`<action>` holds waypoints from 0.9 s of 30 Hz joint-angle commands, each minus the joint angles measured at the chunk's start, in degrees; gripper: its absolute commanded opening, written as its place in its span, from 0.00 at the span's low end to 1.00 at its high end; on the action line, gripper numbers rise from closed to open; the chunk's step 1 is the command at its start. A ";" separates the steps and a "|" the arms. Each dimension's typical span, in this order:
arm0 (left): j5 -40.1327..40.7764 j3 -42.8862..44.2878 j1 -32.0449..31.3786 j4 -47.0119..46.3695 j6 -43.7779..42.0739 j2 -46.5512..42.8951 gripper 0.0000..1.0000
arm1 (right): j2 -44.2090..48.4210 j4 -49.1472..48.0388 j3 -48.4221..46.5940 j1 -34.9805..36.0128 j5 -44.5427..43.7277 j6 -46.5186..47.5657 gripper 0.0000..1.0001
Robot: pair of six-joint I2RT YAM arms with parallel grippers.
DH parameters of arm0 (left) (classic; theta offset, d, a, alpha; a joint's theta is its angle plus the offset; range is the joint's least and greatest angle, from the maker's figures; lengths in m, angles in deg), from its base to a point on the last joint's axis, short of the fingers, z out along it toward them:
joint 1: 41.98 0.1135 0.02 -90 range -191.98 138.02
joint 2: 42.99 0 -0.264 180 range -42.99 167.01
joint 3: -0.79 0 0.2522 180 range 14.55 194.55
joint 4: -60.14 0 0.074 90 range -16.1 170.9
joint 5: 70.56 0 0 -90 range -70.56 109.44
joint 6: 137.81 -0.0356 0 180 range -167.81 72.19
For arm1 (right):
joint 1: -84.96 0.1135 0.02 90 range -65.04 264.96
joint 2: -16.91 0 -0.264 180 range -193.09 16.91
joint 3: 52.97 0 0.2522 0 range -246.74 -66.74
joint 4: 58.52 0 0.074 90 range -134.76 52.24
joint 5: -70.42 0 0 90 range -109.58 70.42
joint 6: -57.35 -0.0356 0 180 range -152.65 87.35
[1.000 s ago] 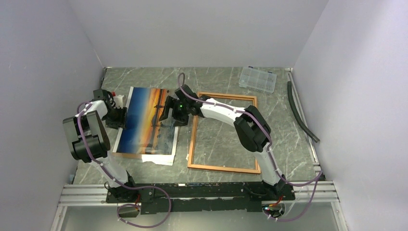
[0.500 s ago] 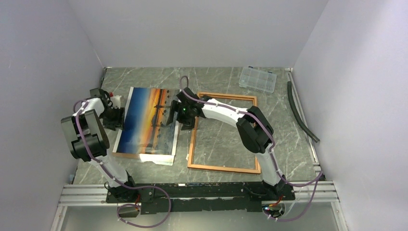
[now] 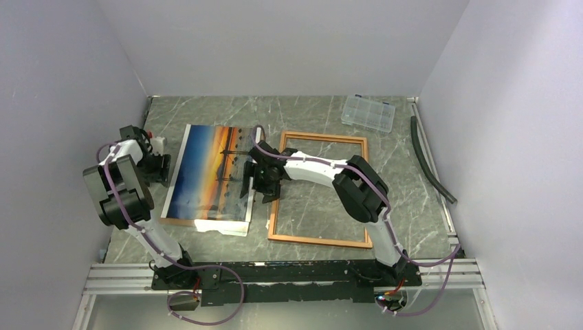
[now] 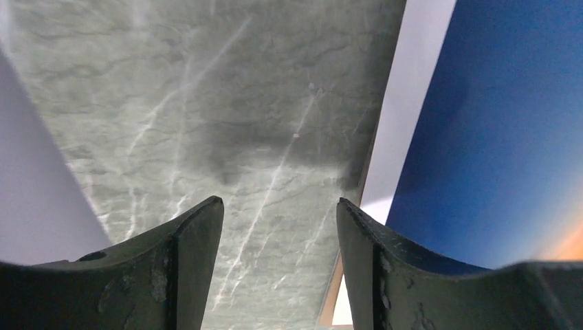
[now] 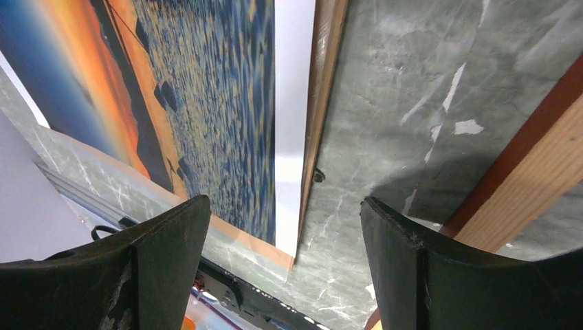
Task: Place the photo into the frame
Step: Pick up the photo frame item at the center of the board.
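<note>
The photo point(image 3: 212, 172) lies picture side up on the left half of the marble table point(image 3: 309, 113), resting on a brown board point(image 3: 180, 221) with bright light falling on its near corner. The frame point(image 3: 317, 240) lies flat just to the right of it, apart from the photo, with bare tabletop showing through its opening. The right gripper point(image 5: 285, 206) hangs low over the strip between the two, its jaws spread wide and holding nothing. In its wrist view one finger is on the photo's side and the other on the frame's side, with the photo's white margin and the edge of the board between them. Whether either fingertip touches anything is hard to tell from here. The left gripper point(image 4: 278, 206) is at the photo's left edge, over bare table, its jaws parted to a moderate gap and empty, with the photo's blue sky just to one side of it. A clear compartment box point(image 3: 368, 113) sits at the far right of the table, and a black hose point(image 3: 430, 161) lies along the right edge.
</note>
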 commanded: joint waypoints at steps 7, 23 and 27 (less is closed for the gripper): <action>-1.65 -4.35 -3.67 0.36 -2.78 2.87 0.64 | 0.65 -3.35 -2.69 0.48 3.24 -3.77 0.82; -0.22 -5.60 -4.54 -0.78 -1.67 1.87 0.60 | 2.73 1.94 -6.15 -0.37 -0.89 -2.37 0.83; -2.09 -1.89 -2.00 2.26 -2.06 0.82 0.60 | 4.87 3.08 -1.77 -0.25 -4.03 -1.87 0.84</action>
